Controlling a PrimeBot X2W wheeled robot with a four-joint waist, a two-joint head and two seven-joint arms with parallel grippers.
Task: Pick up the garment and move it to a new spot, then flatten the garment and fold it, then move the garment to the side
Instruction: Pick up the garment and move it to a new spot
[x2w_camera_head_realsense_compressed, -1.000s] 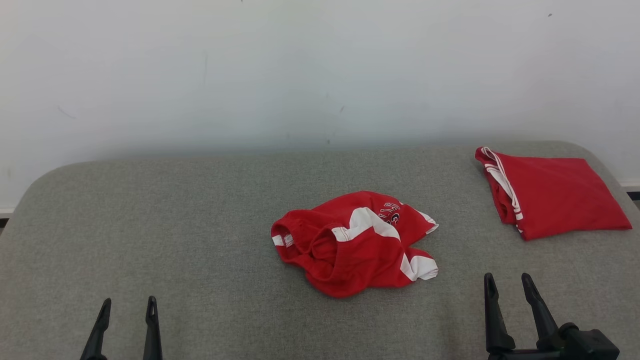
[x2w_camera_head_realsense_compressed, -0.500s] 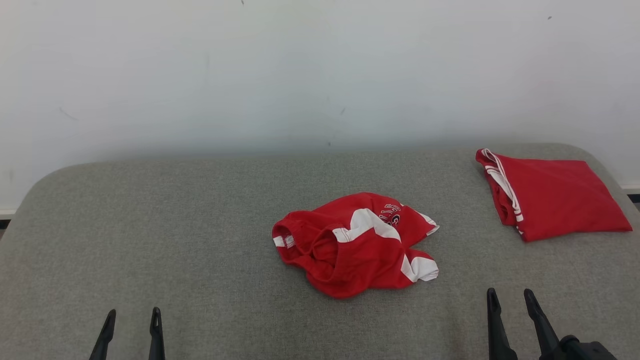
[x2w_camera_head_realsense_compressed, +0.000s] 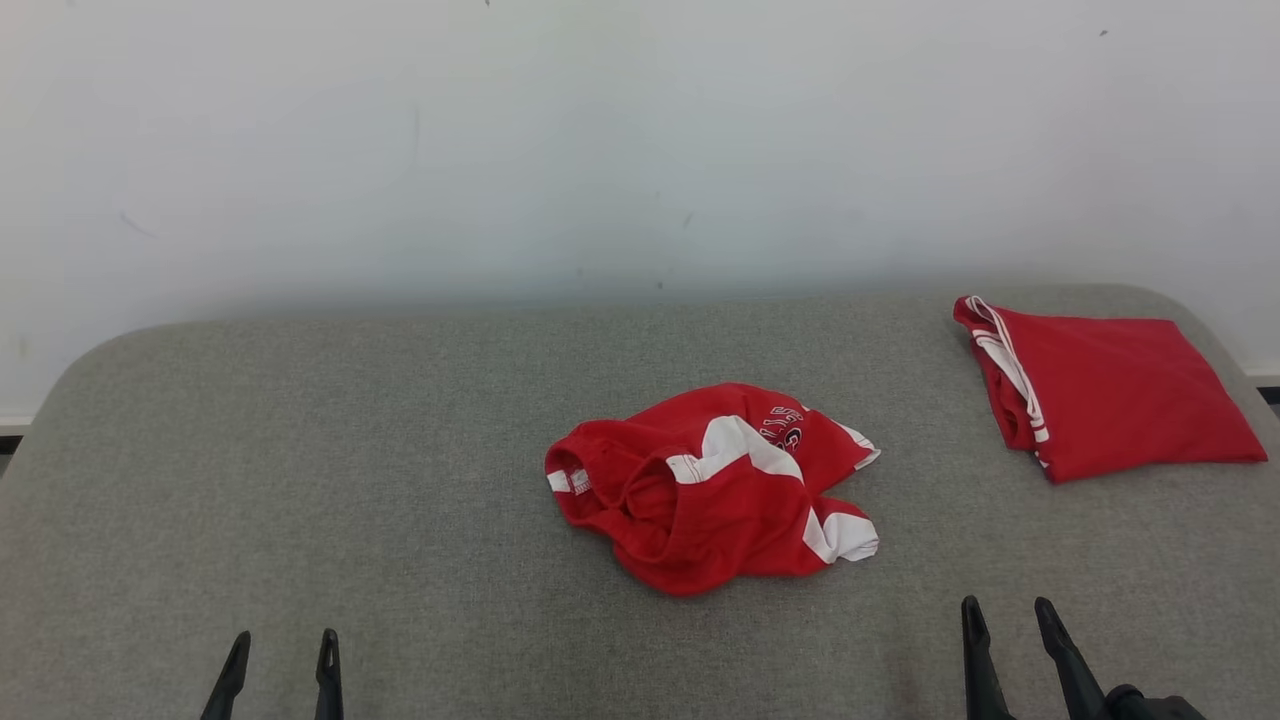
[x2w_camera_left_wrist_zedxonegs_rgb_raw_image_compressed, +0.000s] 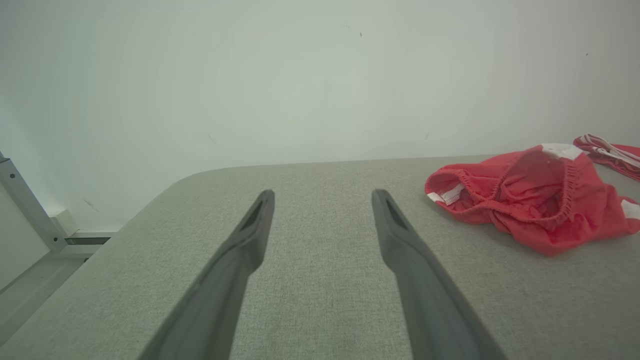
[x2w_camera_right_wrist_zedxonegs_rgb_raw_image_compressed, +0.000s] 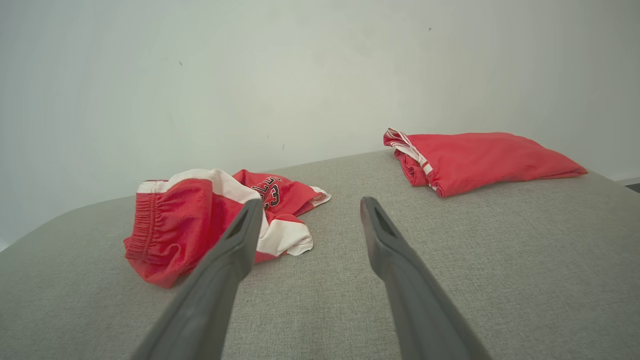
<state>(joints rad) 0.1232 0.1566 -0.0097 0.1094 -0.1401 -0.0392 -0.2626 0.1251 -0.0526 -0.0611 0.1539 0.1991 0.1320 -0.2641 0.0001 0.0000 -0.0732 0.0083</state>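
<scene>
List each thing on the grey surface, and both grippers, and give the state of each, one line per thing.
Red and white shorts: crumpled in a heap, lying mid-surface, not held.
Red garment: folded flat, lying at the far right.
Left gripper: open, empty, apart from the cloth.
Right gripper: open, empty, apart from the cloth.

Red-and-white crumpled garment (x2w_camera_head_realsense_compressed: 712, 487), red white-striped folded garment (x2w_camera_head_realsense_compressed: 1105, 395), grey surface (x2w_camera_head_realsense_compressed: 350, 480).

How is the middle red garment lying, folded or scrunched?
Scrunched: the garment lies in a bunched heap, waistband gaping, white panels twisted.
</scene>
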